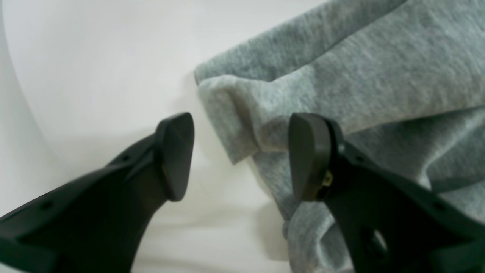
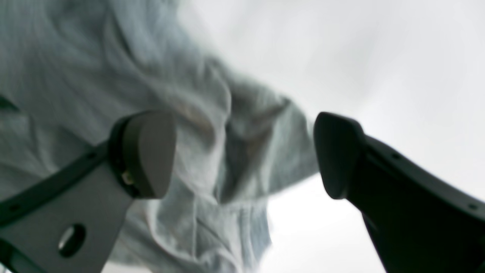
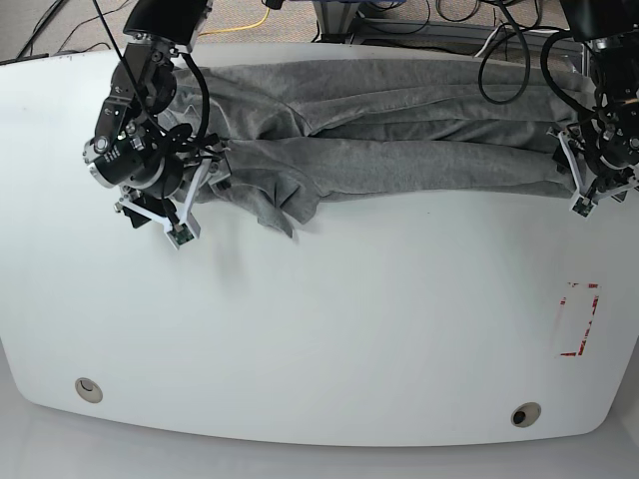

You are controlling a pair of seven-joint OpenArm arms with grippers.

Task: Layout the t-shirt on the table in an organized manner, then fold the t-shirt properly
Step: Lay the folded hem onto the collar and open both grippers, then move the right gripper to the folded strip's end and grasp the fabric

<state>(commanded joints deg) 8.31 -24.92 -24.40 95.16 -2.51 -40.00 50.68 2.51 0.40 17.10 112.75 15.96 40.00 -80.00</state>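
The heather-grey t-shirt (image 3: 399, 135) lies bunched in a long wrinkled band across the far half of the white table (image 3: 329, 319). My right gripper (image 2: 242, 155) is at the band's left end in the base view (image 3: 212, 166). It is open, its fingers (image 2: 147, 151) either side of a blurred fold of cloth. My left gripper (image 1: 242, 157) is at the band's right end (image 3: 566, 155). It is open too, straddling a folded corner of the t-shirt (image 1: 235, 121) low over the table. No lettering shows.
A red tape rectangle (image 3: 579, 319) marks the near right of the table. Two small round holes (image 3: 88, 388) (image 3: 525, 413) sit by the front edge. Cables (image 3: 399, 20) run behind the far edge.
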